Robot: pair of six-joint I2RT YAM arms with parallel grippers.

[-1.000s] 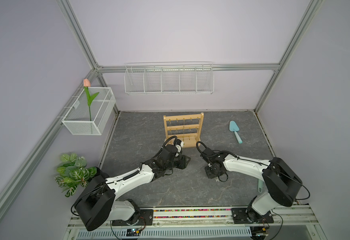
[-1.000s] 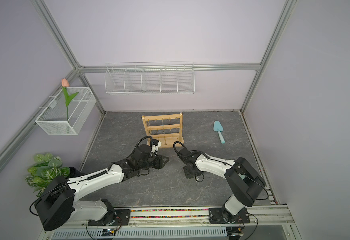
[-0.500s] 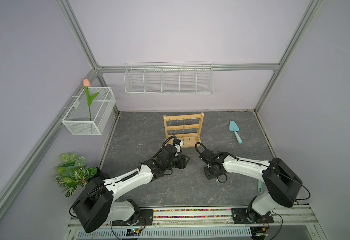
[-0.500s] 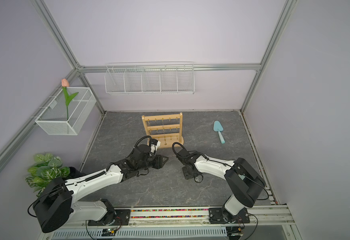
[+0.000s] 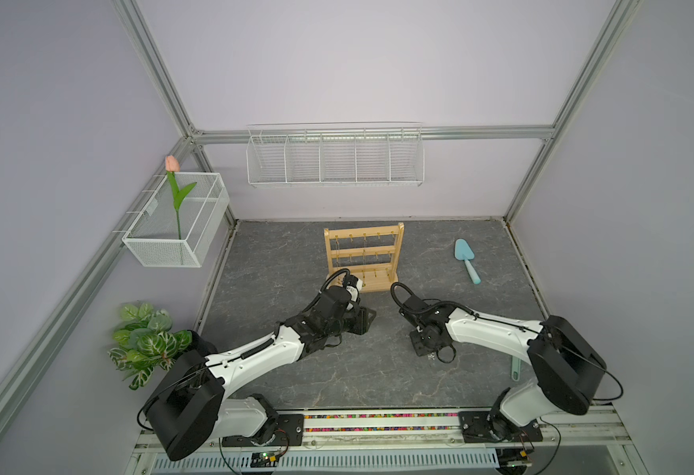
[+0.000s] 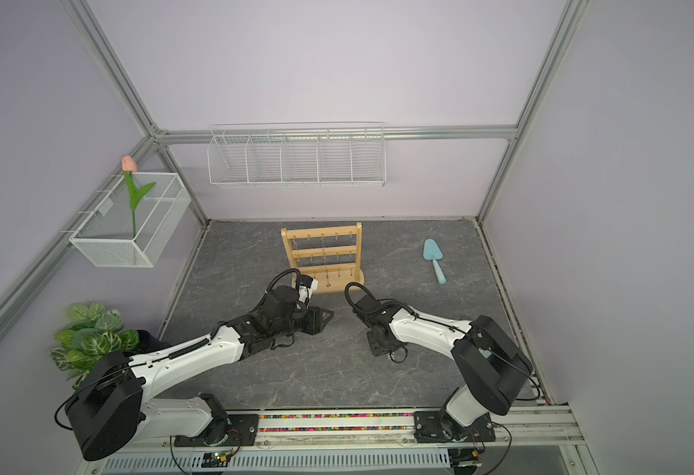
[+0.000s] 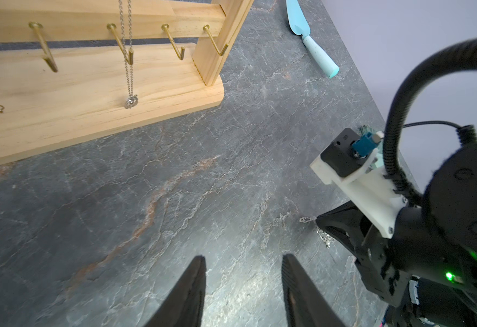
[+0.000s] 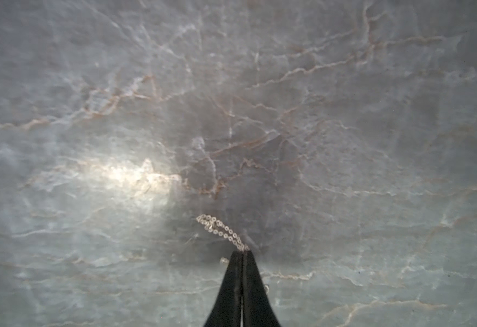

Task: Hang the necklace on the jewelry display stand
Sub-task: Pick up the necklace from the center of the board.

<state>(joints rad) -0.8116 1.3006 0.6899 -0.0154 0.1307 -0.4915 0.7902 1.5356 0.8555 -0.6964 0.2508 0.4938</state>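
Right gripper [image 8: 242,254] pinched on necklace [image 8: 219,229] down on the bench [image 8: 344,113]; left gripper [image 7: 243,259] part open, empty
Top views: stand [image 5: 364,257] upright at mid-back of bench, both arms in front of it; right gripper tip-down on bench, in front of and to the right of the stand's base, necklace only a faint glint at its tip; left gripper in front of the middle of the stand's base; trowel [image 5: 466,261] right of stand. Left wrist: fingers at a medium gap, nothing between; stand's bottom hooks close ahead, a silver chain [image 7: 128,56] hangs past one, pendant over the base; necklace lies on bench at the right gripper. Right wrist: fingers closed together, short loop of links poking out from the tips, lying on bench
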